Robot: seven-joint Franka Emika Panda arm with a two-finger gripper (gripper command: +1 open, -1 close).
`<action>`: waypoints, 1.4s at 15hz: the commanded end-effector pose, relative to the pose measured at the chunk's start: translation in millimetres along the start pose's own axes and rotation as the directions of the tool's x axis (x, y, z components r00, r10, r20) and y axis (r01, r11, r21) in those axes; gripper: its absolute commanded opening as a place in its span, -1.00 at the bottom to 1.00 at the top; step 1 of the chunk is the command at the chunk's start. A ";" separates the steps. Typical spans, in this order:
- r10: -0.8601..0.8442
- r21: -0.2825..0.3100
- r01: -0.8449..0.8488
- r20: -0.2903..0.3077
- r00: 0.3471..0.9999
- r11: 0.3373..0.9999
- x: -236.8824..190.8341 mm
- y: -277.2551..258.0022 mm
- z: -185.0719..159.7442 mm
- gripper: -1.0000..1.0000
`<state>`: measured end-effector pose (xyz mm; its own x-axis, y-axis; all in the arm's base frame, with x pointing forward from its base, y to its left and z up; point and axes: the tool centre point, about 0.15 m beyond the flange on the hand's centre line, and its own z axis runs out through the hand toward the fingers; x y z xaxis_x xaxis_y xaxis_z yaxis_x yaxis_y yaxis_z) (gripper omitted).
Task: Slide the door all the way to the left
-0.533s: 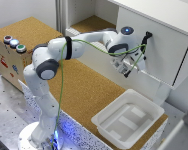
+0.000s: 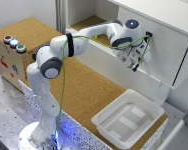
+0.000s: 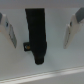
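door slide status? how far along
Done: the gripper is up at the door, and the wrist view shows the black handle between its open fingers.
In hand: lining up on the handle; no grasp or contact visible yet.
Left: the slide itself. In the exterior view the door covers the cabinet's right part, with the opening on the left exposed.

The arm (image 2: 69, 47) is glossy white with rounded links and dark grey joint bands. A green cable (image 2: 64, 85) trails along it, and a blue light (image 2: 131, 23) glows near the wrist. The gripper (image 3: 42, 31) has pale fingers (image 3: 76, 27).
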<state>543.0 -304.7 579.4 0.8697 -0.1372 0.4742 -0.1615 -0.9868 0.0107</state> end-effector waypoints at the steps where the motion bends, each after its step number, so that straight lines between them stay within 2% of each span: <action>1: -0.047 0.109 0.036 0.101 0.994 0.993 47.0 15.5 2.1 1.00; 7: -0.054 0.157 0.038 0.095 0.994 0.987 50.3 12.0 4.9 1.00; 11: -0.089 0.152 0.074 0.093 0.992 0.986 45.9 6.8 4.8 1.00; 12: -0.093 0.151 0.078 0.095 0.991 0.985 44.2 4.6 5.8 -1.00; 15: -0.100 0.147 0.085 0.100 0.990 0.985 39.4 -1.7 6.9 -1.00; 21: -0.127 0.103 0.116 0.099 0.987 0.988 30.4 -9.8 10.6 -1.00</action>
<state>556.1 -299.7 581.3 0.8830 -0.0538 0.4663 -0.0626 -0.9980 0.0033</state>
